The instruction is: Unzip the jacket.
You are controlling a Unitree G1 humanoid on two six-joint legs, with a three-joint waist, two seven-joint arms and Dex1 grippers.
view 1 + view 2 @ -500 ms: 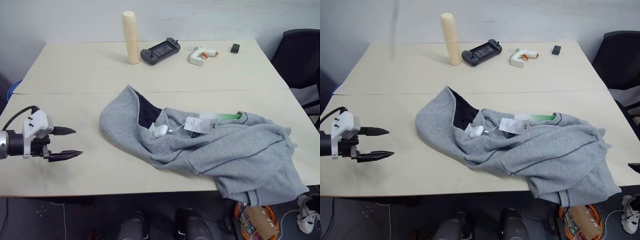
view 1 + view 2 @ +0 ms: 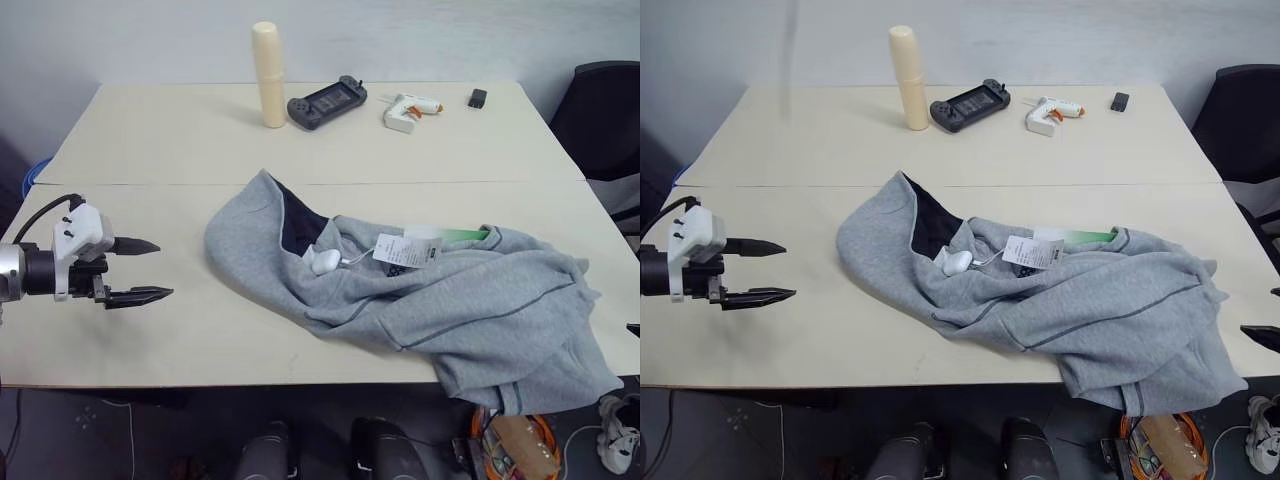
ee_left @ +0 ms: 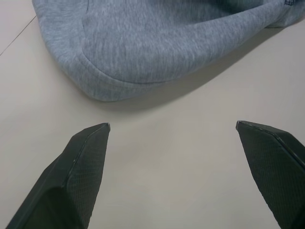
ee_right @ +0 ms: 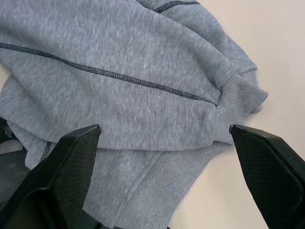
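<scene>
Across the middle and lower right of the left eye view, the jacket (image 2: 420,300) lies crumpled on the pale table (image 2: 150,150), its hood with dark lining toward the centre and its lower part hanging over the near edge at the lower right. White paper tags (image 2: 405,249) and a green tag (image 2: 462,234) rest on top of the fleece. At the left edge the left gripper (image 2: 145,270) hangs over bare tabletop, fingers spread wide with nothing between them, well apart from the hood. Along the top of the frame stand a cream cylinder (image 2: 268,74), a dark handheld game console (image 2: 327,101), a white glue gun (image 2: 408,109) and a small black object (image 2: 478,98). A dark chair (image 2: 610,130) shows at the right edge.

Seen from the right eye view, the layout is the same; at the lower right edge a black fingertip (image 2: 1262,337) of the right gripper pokes into frame just beside the jacket's hanging part.

Filling the upper half of the left wrist view, the rounded grey edge of the hood (image 3: 143,47) lies on the table, while both black fingers (image 3: 81,176) stand far apart at the lower corners, holding nothing.

Looking from the right wrist view, grey fleece with a dark stitched seam (image 4: 114,76) and a ribbed cuff (image 4: 238,105) covers most of the frame, with table at the upper and lower right. The right gripper's fingers (image 4: 66,171) stand wide open at the lower corners, gripping nothing.
</scene>
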